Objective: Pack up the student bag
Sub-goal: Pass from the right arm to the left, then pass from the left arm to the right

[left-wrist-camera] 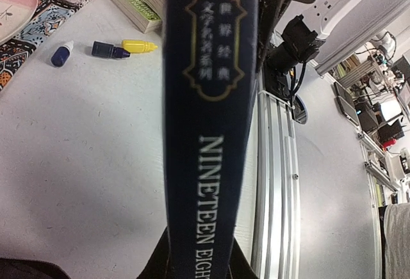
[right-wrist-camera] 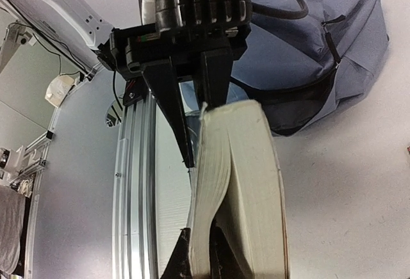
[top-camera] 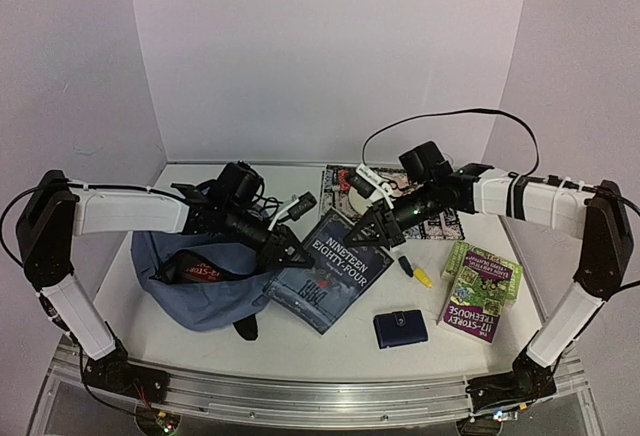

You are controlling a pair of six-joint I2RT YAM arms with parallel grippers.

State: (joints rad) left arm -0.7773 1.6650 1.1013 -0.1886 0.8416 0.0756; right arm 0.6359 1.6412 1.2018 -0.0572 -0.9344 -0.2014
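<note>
The student bag, slate-blue with black straps, slumps on the table at the left with its mouth open, and something with a red label lies inside. It also fills the top right of the right wrist view. A dark blue book, "Nineteen Eighty-Four", is held between both arms just right of the bag. My left gripper is shut across its spine. My right gripper is shut on the front cover and a few pages at the opposite edge, so the page block gapes there.
A green "Treehouse" book, a navy wallet and small yellow and blue bottles lie right of the held book. A patterned mat with a pink plate lies at the back. An aluminium rail runs along the near edge.
</note>
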